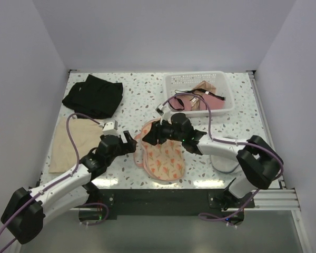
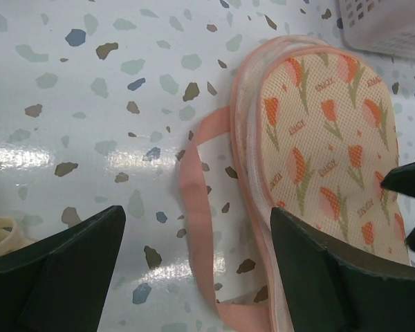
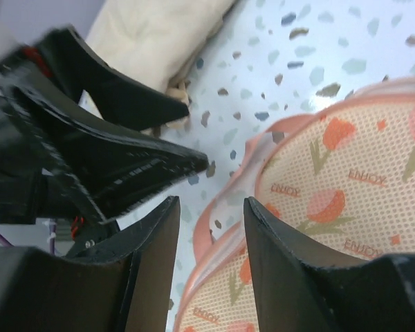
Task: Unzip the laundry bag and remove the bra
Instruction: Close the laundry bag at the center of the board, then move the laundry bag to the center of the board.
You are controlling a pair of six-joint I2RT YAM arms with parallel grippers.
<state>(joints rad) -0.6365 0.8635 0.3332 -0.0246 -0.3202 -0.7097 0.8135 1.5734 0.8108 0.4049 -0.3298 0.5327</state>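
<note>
The bag [image 1: 166, 155] lies flat by the middle of the near edge, and looks closed. The left gripper [image 1: 127, 141] sits at the bag's left rim, jaws spread wide over the pink loop [image 2: 192, 207] and the seam. The right gripper [image 1: 154, 134] hovers at the bag's far end, jaws a little apart with nothing between them. The step in hand looks to be finding and pinching the zip pull, which no view shows plainly. It would go best if the left pinned the rim or loop so the bag cannot slide, while the right took only the pull, not the mesh, and drew along the seam. The bra is presumably inside; the mesh hides it. The basket [image 1: 195, 75] at the far right corner holds pink and beige garments [image 1: 200, 100]
</note>
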